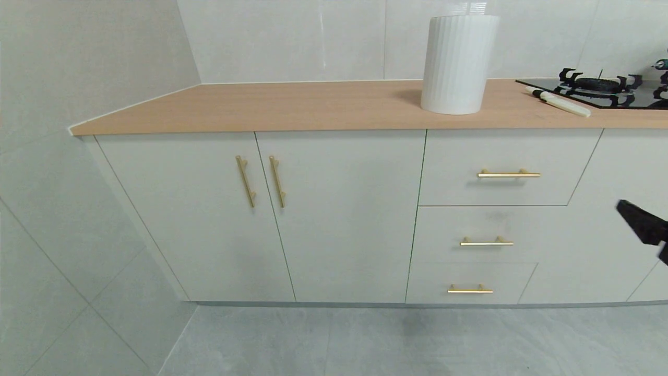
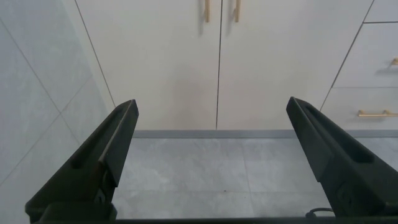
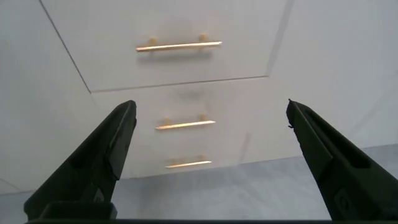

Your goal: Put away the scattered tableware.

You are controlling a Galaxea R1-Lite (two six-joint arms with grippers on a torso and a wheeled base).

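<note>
A cream-handled knife (image 1: 558, 101) lies on the wooden countertop (image 1: 292, 104) at the far right, beside the black stove. A tall white ribbed holder (image 1: 457, 63) stands on the countertop left of it. My right gripper (image 3: 210, 115) is open and empty, in front of the white drawers, facing the middle drawer handle; one black finger (image 1: 643, 223) shows at the right edge of the head view. My left gripper (image 2: 211, 112) is open and empty, low above the floor, facing the double cabinet doors (image 2: 219, 62).
A black gas stove (image 1: 600, 89) sits at the countertop's right end. Below are two doors with gold handles (image 1: 261, 180) and three stacked drawers (image 1: 490, 209). A tiled wall closes the left side. Grey tiled floor (image 1: 365, 339) lies in front.
</note>
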